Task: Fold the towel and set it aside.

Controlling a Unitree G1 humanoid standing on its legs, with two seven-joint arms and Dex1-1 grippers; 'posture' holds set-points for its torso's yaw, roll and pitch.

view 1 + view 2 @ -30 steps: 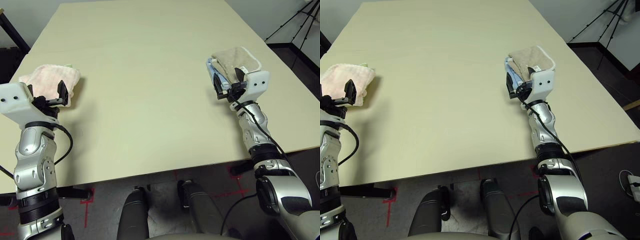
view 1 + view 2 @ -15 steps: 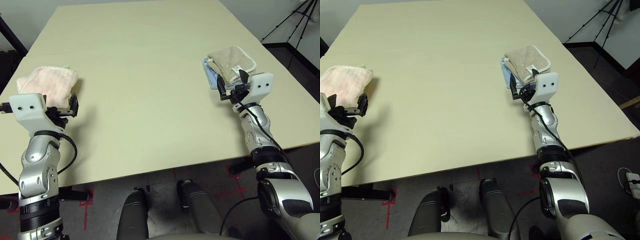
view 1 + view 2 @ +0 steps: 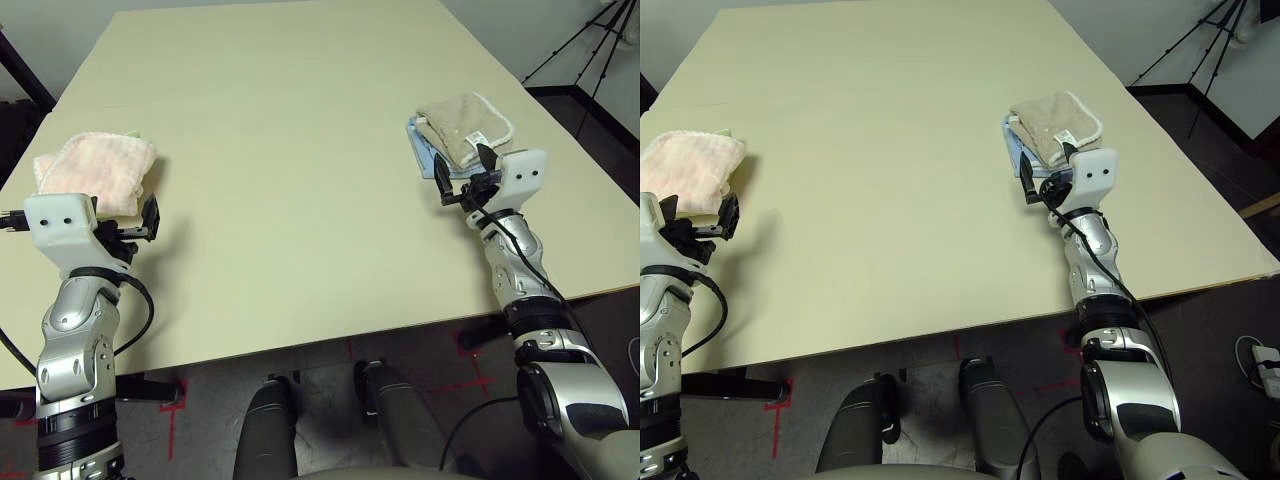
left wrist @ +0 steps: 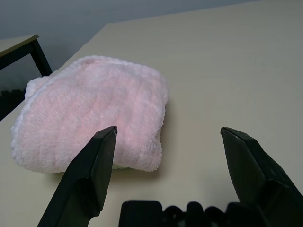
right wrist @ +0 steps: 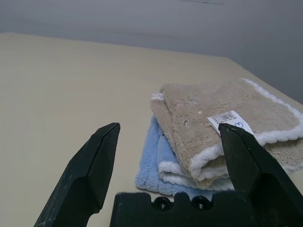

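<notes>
Left gripper (image 3: 142, 222): jaws spread wide, nothing held, hung just short of the towel (image 3: 97, 172) and apart from it. Right gripper (image 3: 462, 182): jaws likewise spread wide and empty, hung just short of a beige towel (image 3: 465, 122) that is stacked on a blue towel (image 3: 421, 150), neither touched. Towel: pink, folded into a thick, somewhat puffy bundle, laid at the left edge of the counter (image 3: 290, 150), well apart from the beige and blue stack near the right edge; a sliver of pale green (image 3: 137, 133) is seen at its far side, too little to be identified. Counter: pale, broad, bare between the two stacks. Beyond the counter: a tripod (image 3: 590, 40) on dark floor at the far right. Progress, as judged: the fold is taken as done and the towel as already set aside at the counter's left edge; little is left beyond the arms being drawn clear, unless the loose bundle is to be squared.
</notes>
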